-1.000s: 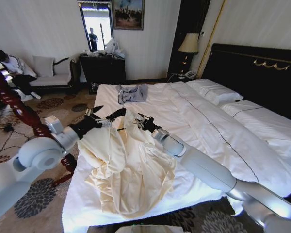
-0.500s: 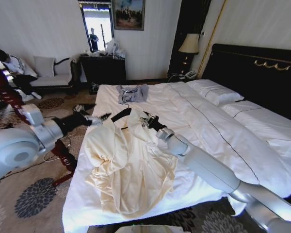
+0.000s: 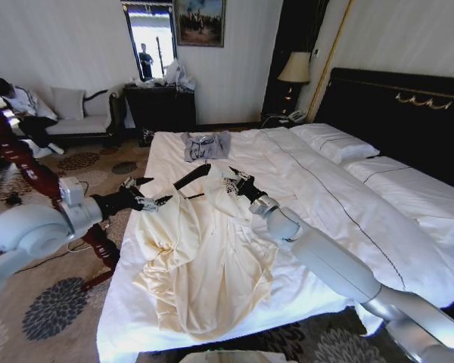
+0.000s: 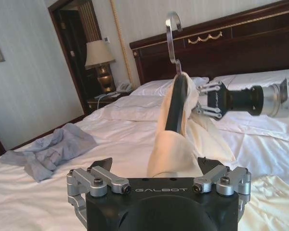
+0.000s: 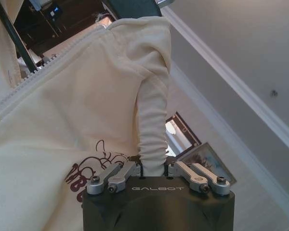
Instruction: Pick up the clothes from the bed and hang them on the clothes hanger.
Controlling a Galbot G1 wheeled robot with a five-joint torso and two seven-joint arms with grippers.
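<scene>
The cream clothes (image 3: 204, 257) lie in a heap on the near left part of the bed (image 3: 318, 189), their collar end lifted. A black clothes hanger (image 3: 191, 177) sticks out of that raised part. My right gripper (image 3: 233, 184) is at the collar, shut on a fold of the clothes (image 5: 86, 110); the wrist view shows the pinched fabric at the right gripper (image 5: 153, 169). My left gripper (image 3: 153, 202) hovers open at the bed's left edge, just short of the hanger's end. From the left gripper (image 4: 159, 178) I see the hanger (image 4: 176, 101) upright, draped in cloth.
A small grey-blue garment (image 3: 206, 145) lies farther up the bed. A reddish turned wooden pole (image 3: 30, 170) stands on the carpet beside my left arm. White pillows (image 3: 333, 142) and a black headboard (image 3: 408, 113) are on the right; a dark dresser (image 3: 160, 106) stands against the far wall.
My left gripper swung out to the left, then came partway back toward the hanger's end. The right gripper carried the collar slightly farther up the bed.
</scene>
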